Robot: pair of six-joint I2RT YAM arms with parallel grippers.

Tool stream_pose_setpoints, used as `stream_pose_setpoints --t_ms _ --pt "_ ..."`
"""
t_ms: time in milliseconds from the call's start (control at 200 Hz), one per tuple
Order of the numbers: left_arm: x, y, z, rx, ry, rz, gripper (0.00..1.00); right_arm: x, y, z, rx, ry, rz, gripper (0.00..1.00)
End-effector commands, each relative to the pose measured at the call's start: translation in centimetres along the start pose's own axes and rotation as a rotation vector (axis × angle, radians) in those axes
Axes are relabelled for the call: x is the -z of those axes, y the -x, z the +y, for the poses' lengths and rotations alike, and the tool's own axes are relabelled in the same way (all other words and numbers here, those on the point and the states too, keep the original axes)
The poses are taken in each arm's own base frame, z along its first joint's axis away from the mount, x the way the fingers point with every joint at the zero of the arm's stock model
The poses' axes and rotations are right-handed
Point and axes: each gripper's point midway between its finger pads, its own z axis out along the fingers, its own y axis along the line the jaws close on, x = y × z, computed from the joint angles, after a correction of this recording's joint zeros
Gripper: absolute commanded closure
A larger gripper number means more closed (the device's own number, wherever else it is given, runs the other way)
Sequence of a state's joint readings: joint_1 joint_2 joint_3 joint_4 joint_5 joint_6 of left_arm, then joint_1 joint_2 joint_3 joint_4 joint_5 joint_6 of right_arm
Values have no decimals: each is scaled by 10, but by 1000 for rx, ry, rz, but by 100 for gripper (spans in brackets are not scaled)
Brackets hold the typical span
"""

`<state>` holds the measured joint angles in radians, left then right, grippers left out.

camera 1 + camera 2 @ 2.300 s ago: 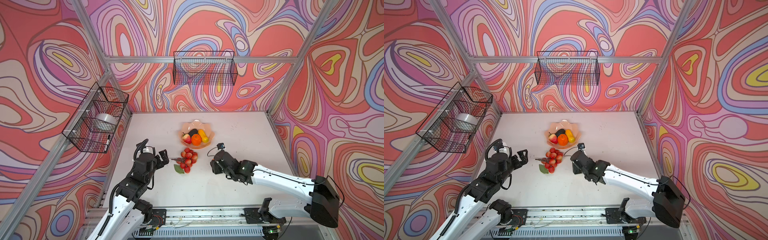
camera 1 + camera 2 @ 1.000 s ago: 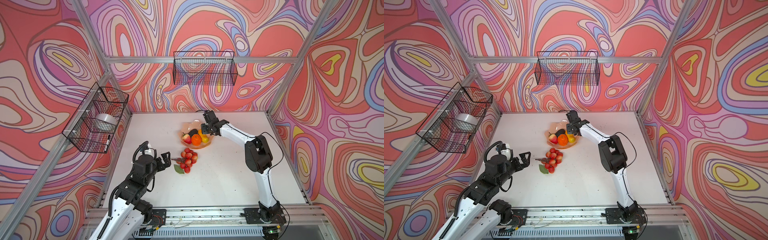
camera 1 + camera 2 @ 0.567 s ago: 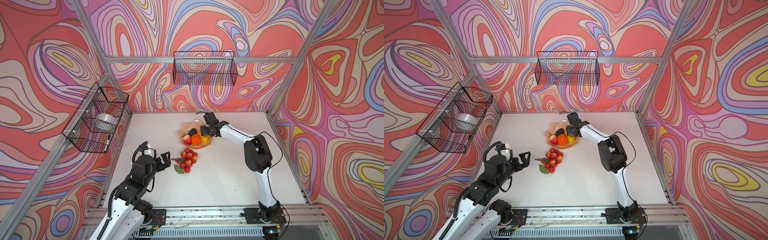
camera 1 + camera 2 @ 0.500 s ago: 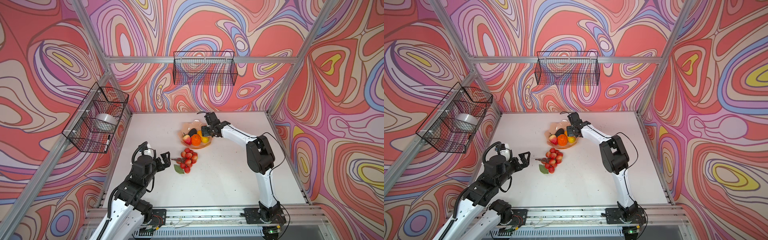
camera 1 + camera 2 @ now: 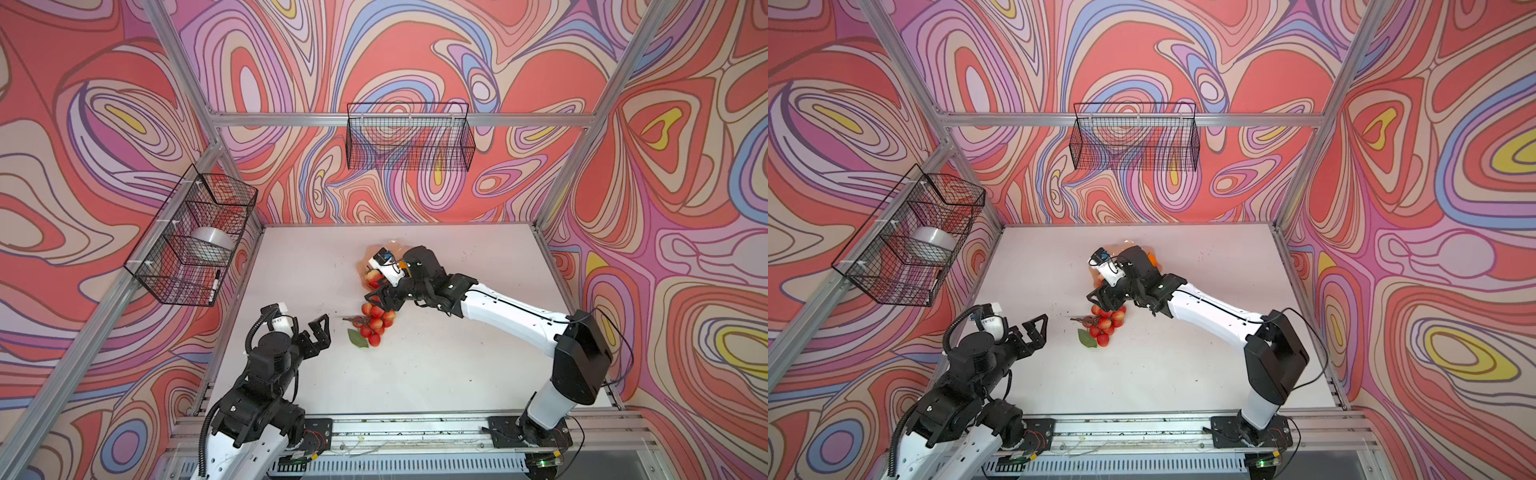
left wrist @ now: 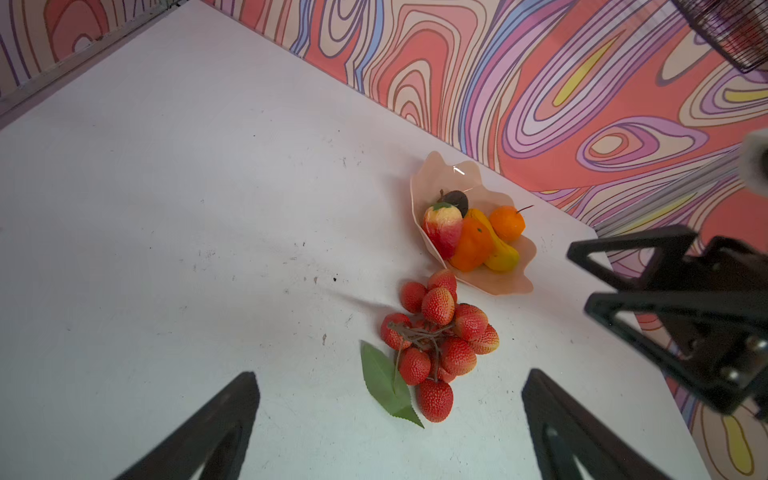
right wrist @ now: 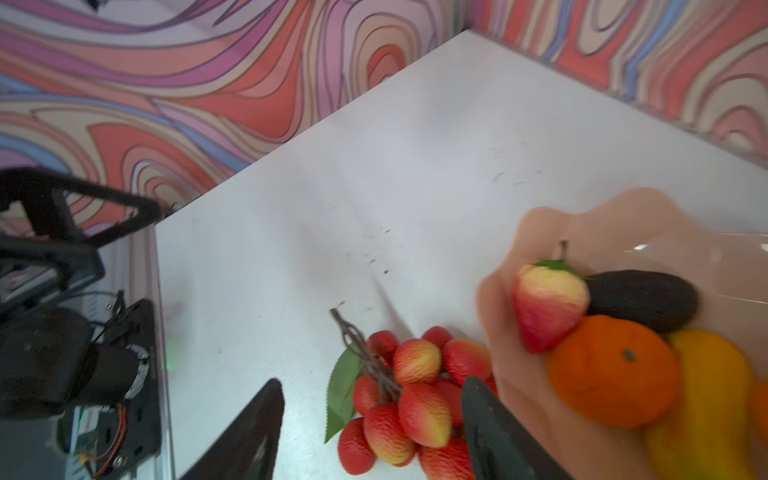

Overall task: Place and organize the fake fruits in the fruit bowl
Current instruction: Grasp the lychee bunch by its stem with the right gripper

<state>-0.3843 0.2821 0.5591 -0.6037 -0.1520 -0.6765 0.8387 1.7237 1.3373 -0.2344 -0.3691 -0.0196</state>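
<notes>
Nearest, the left gripper (image 5: 321, 337) is held wide and empty, high over the surface (image 5: 436, 374), at about 9 o'clock from the red bunch (image 5: 374, 326). The bunch is laid flat on the surface, not yet in the bowl. Its green leaf (image 5: 357, 338) is at 7 o'clock and its brown stem (image 5: 351, 320) is pointed to 9 o'clock. Just past it, at 12 o'clock, the right gripper (image 5: 379, 301) is hung over the far berries. Its jaws are spread apart and nothing is gripped.

Farther back, the fruit bowl (image 6: 494, 286) is found just beside the bunch. In it are seen the red-yellow fruit (image 6: 442, 228), the black avocado (image 6: 457, 200), two oranges (image 6: 506, 222) and the yellow fruit (image 6: 503, 255).

The step in hand is judged to be the pick-up of the bunch. It is best done if the right gripper is brought down over the thick stem, where the berries are joined, and squeezed shut gently. The bunch should be lifted high, so the bowl's rim is not bumped, and set in the bare far part.
</notes>
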Motion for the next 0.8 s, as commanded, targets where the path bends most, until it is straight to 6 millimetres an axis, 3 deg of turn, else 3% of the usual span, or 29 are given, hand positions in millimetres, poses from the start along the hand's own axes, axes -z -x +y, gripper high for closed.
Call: stream_pose_setpoints --t_ms 0,150,305,506,796 --pt "8 -12 5 24 -2 46 0 -28 -27 12 59 66 94 31" --pt "15 -13 -1 25 -48 53 0 -54 -43 19 111 48 172 32" --pt "23 -12 4 54 -30 43 0 -77 -57 8 91 28 217 32" --pt "26 -12 7 73 -30 24 0 -92 -50 0 94 1 199 33" --pt "26 -10 7 58 -27 23 0 -117 -72 -4 116 20 296 35"
